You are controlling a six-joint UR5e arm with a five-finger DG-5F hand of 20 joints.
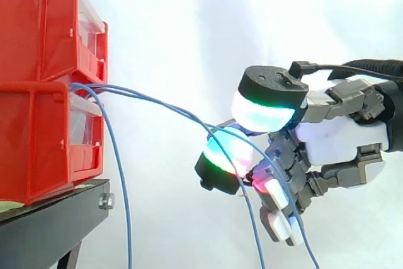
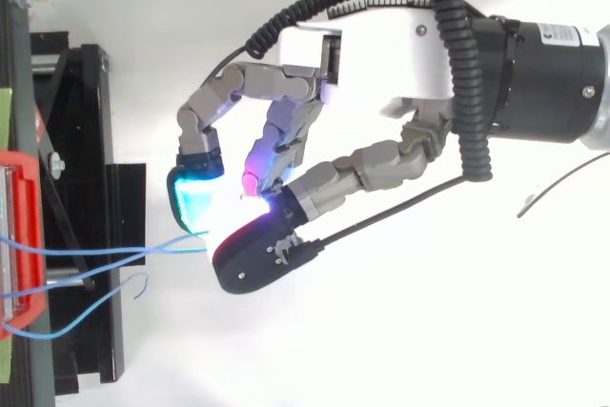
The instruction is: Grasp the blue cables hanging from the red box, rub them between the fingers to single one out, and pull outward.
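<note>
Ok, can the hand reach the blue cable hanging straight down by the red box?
Probably, but not freely. Nothing stands between the hand and the hanging cable, yet its fingers are open around two other blue cables, so it would likely need to clear them.

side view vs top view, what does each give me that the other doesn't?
Side view: two stacked red bins, the blue cables emerging between them, slack dangling below the hand. Top view: a loose cable end curled over the black stand. Both: hand open around the blue cables away from the bins.
</note>
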